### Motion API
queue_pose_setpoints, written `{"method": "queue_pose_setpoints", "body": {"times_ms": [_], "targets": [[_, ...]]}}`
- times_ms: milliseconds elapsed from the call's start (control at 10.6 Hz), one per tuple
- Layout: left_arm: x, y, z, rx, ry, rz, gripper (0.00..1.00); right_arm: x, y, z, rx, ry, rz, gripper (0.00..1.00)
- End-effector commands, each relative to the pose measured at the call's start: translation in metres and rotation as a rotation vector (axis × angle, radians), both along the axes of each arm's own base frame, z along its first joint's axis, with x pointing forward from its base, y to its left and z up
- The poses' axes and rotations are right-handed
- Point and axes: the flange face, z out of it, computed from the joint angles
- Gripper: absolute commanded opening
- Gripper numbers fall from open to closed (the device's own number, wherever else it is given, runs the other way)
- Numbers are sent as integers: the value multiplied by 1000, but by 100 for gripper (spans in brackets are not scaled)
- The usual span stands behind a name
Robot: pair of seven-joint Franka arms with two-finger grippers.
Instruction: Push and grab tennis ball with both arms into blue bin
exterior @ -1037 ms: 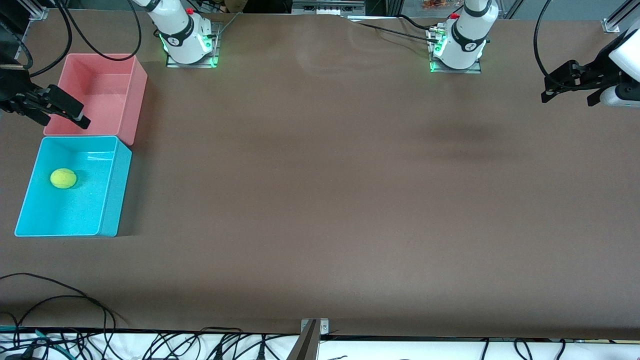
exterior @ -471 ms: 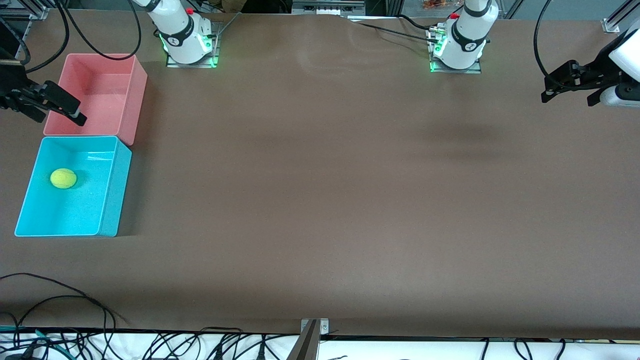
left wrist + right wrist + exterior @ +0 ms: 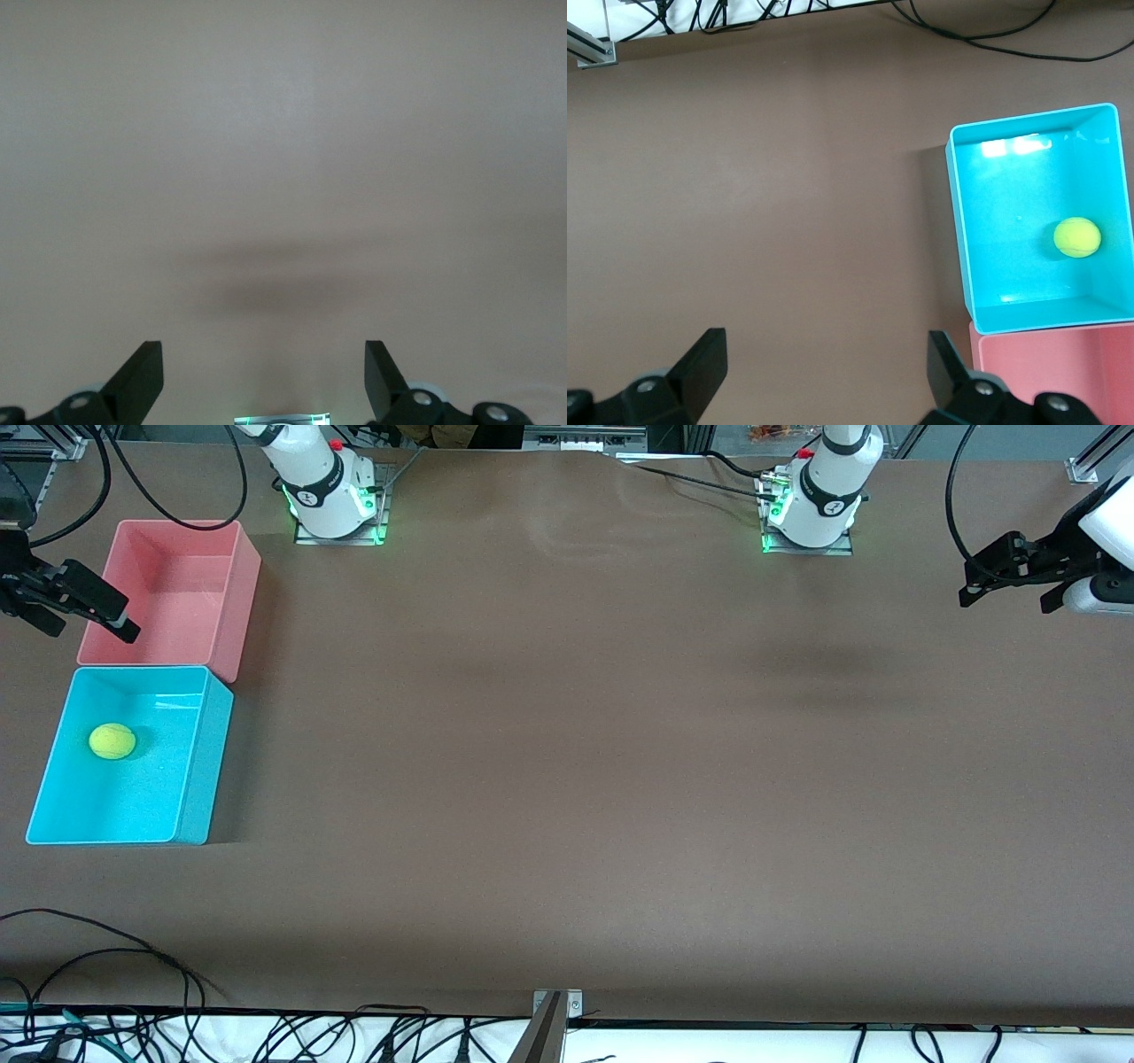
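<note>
The tennis ball (image 3: 112, 741) lies in the blue bin (image 3: 200, 771), toward its ten o'clock corner. My right gripper (image 3: 71, 602) hangs spread over the pink bin's (image 3: 241, 607) outer edge. My left gripper (image 3: 1010, 580) waits, spread, over bare table (image 3: 576, 779).

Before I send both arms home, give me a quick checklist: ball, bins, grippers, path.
1. Tennis ball lies on the floor of the blue bin: ok.
2. Pink bin beside it, farther from the front camera, holds nothing: ok.
3. Right gripper is open and empty, up at the pink bin's outer edge, at the right arm's end of the table: ok.
4. Left gripper is open and empty, over bare table at the left arm's end: ok.
5. Nothing but the pink bin on the table between the grippers and their bases: ok.
6. The ball lies still: ok.
</note>
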Motion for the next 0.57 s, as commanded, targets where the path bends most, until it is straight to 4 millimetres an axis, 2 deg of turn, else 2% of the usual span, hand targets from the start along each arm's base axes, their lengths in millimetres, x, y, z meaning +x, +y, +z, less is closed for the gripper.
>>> {"method": "queue_pose_setpoints", "body": {"times_ms": [0, 471], "targets": [[2, -2, 4, -18, -4, -1, 100, -1, -3, 3, -20, 11, 34, 100], [1, -3, 5, -18, -6, -4, 100, 5, -8, -9, -76, 34, 61, 100]]}}
